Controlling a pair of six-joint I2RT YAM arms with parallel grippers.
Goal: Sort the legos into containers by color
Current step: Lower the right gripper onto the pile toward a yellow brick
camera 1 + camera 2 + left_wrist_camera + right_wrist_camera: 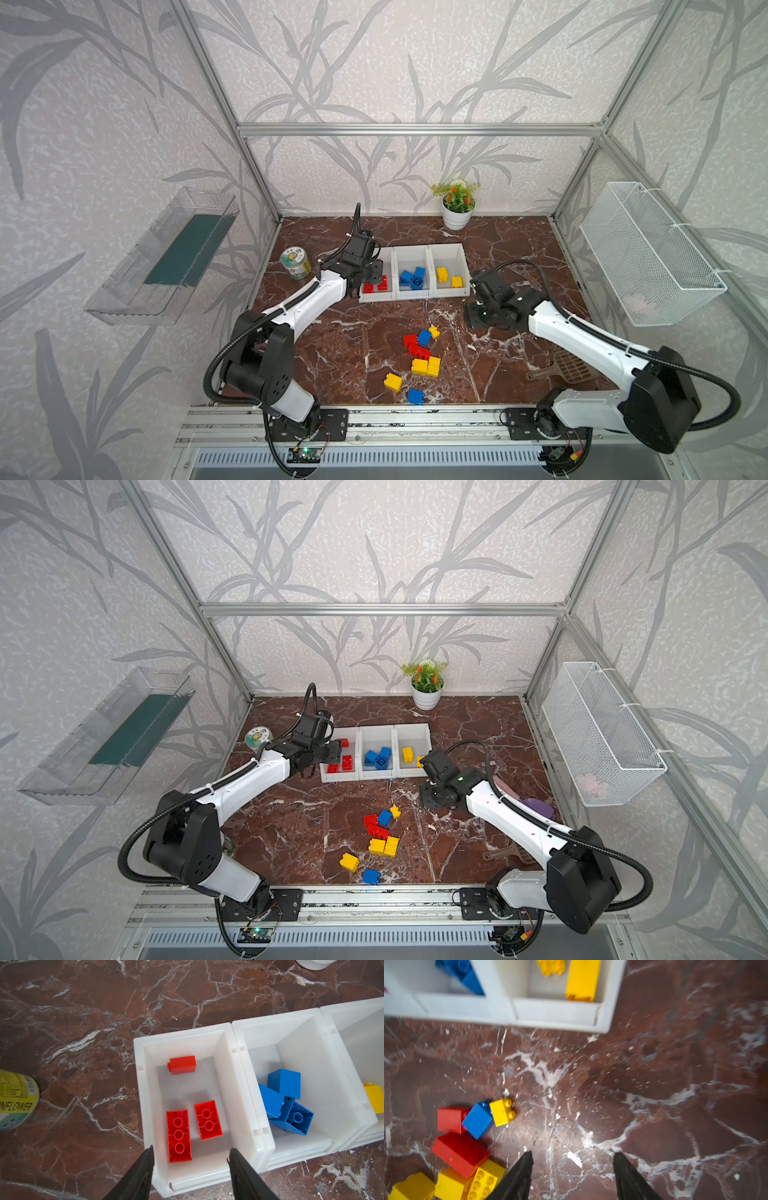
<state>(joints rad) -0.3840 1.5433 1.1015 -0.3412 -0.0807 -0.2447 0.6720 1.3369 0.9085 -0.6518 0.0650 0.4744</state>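
With left gripper [191,1159] and right gripper [573,1159] seen parted and empty, the legos [419,352] lying on the table [332,353] before the containers [412,248] are judged light, rigid, slick, best pinched across flat sides.

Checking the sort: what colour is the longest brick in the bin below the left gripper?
Red; the brick shows best in the left wrist view.

Can [17,1103], label: "NFLOWER" in dark slanted capitals on a yellow band; the start of the word is cut off at the picture's edge.
Can, small print above the word: too fine to read.
Can, lid: printed, illegible in both top views.
Can, place: near the left edge of the table [345,361].
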